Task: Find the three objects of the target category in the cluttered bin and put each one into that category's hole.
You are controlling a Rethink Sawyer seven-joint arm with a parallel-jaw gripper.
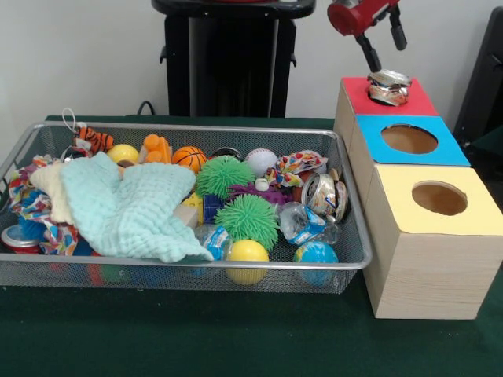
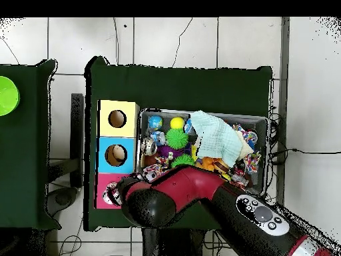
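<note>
Yellow-topped, the nearest wooden box (image 1: 435,236) shows its round hole clear; behind it sit the blue-topped box (image 1: 409,141) with its own hole, then the red-topped box (image 1: 387,96). Above that red top hangs the gripper (image 1: 385,43), its two dark fingers (image 1: 369,52) spread apart and holding nothing. Just under them a crushed metal can (image 1: 388,86) rests on the red box, over where the hole should be; it lies squashed and squat, its long axis roughly side to side across the top, open rim tilted up. Whether it touches the fingertips is hard to tell.

Left of the boxes, touching or nearly so, stands the wire mesh bin (image 1: 47,271). Another crushed can (image 1: 322,194) lies at its right end near a crumpled plastic bottle (image 1: 302,222). Two green spiky balls (image 1: 247,220) sit mid-bin, and a mint cloth (image 1: 126,206) covers the left half. Green table surface (image 1: 196,338) lies bare in front of the bin.
</note>
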